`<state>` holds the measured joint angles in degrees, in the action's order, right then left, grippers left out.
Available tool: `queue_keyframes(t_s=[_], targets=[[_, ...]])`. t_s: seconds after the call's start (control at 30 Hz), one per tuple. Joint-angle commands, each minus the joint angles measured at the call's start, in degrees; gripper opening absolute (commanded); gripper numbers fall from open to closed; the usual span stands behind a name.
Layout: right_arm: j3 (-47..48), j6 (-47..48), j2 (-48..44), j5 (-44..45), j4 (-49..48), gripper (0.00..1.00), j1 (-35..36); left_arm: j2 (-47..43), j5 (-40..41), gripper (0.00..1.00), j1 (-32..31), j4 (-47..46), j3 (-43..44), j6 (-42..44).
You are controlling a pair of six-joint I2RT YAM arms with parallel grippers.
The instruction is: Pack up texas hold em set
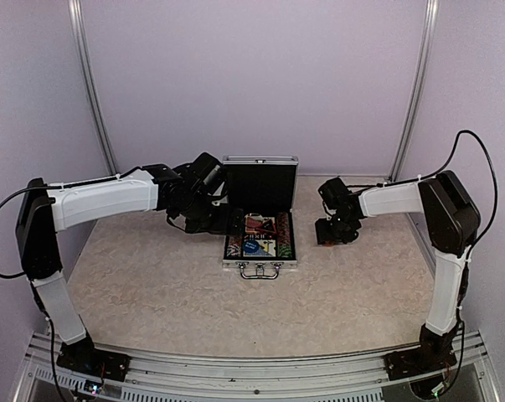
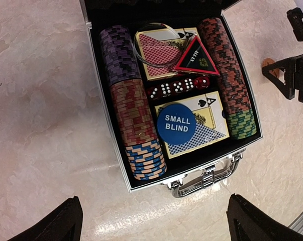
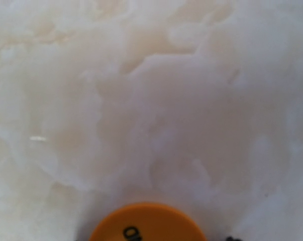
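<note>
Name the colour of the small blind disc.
Blue disc with white lettering; left wrist view shows it best.

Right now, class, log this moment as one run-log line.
case open | left end effector open near case | right end effector low at orange disc on table, grip unclear

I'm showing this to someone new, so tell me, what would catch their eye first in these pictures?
The open silver case in the middle of the table is packed with striped chips, two card decks and red dice. A blue SMALL BLIND disc lies on the blue-backed deck. The left gripper hangs open above the case. To the case's right, an orange disc lies on the table by the right gripper.
</note>
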<state>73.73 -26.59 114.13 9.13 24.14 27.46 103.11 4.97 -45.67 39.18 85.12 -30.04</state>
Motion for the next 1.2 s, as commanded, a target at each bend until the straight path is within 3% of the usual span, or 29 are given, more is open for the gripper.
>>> queue_keyframes(t_s=[0.0, 0.4, 0.57, 1.17], targets=[[-1.19, 0.13, 3.41, -2.88, 0.24, 0.61, -0.22, -1.90, 0.11, 0.99, 0.32, -1.02, -0.84, 0.81], [-1.83, -0.31, 2.41, -2.82, 0.83, 0.54, -0.12, -2.12, -0.03, 0.99, 0.66, -1.04, -1.08, 0.87], [-2.30, -0.25, 1.98, -1.83, 1.44, 0.63, 0.34, -2.30, -0.02, 0.99, 0.66, -1.06, -1.13, 0.86], [-4.54, -1.42, -0.25, -0.70, 1.89, 0.63, 1.10, -2.91, -0.13, 0.99, 0.67, -1.35, -1.70, 0.77]])
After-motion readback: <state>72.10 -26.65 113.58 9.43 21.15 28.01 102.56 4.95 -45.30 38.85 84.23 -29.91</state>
